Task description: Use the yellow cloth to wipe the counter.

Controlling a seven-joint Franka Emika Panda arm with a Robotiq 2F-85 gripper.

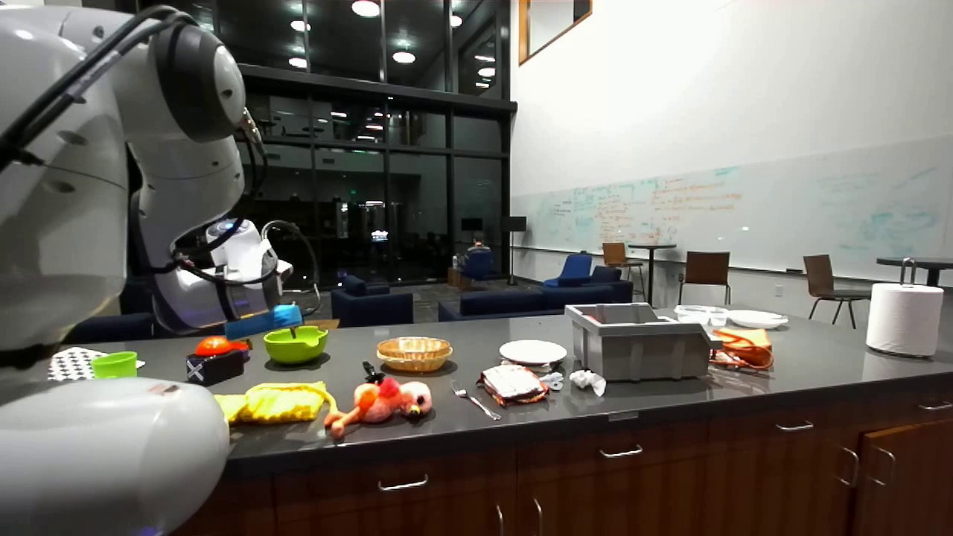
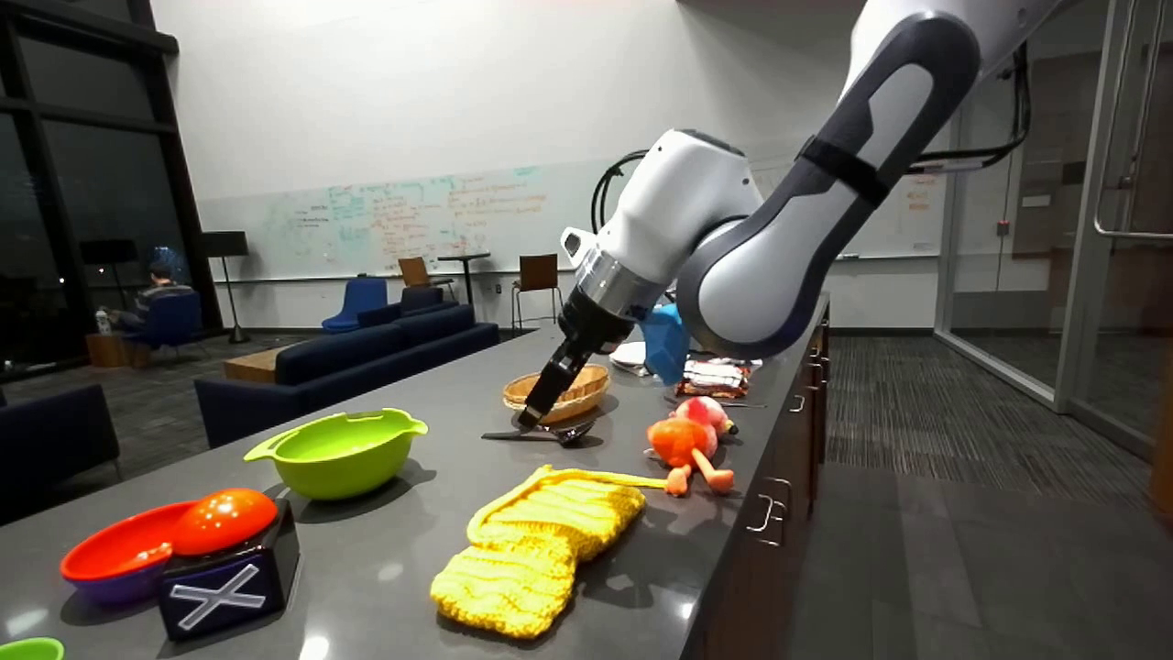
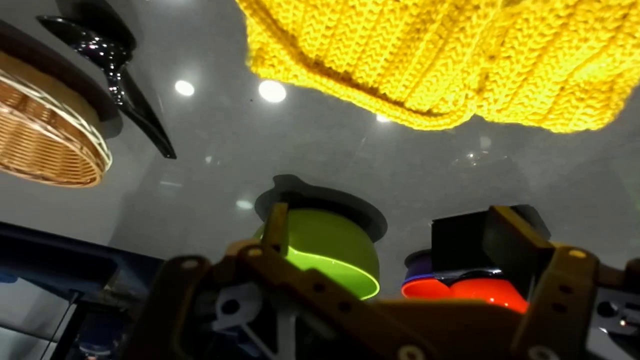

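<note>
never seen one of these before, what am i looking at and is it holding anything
The big white machine is a robot arm. Two pictures come from cameras standing outside it; the close one comes from a camera on its wrist, so its fingers show in the lower part. They stand apart, with nothing held between them. On the dark counter lie the yellow cloth, a green bowl, a wicker basket, a plush toy and a grey bin, among other things. The cloth is meant for wiping, but is not yet picked up.
</note>
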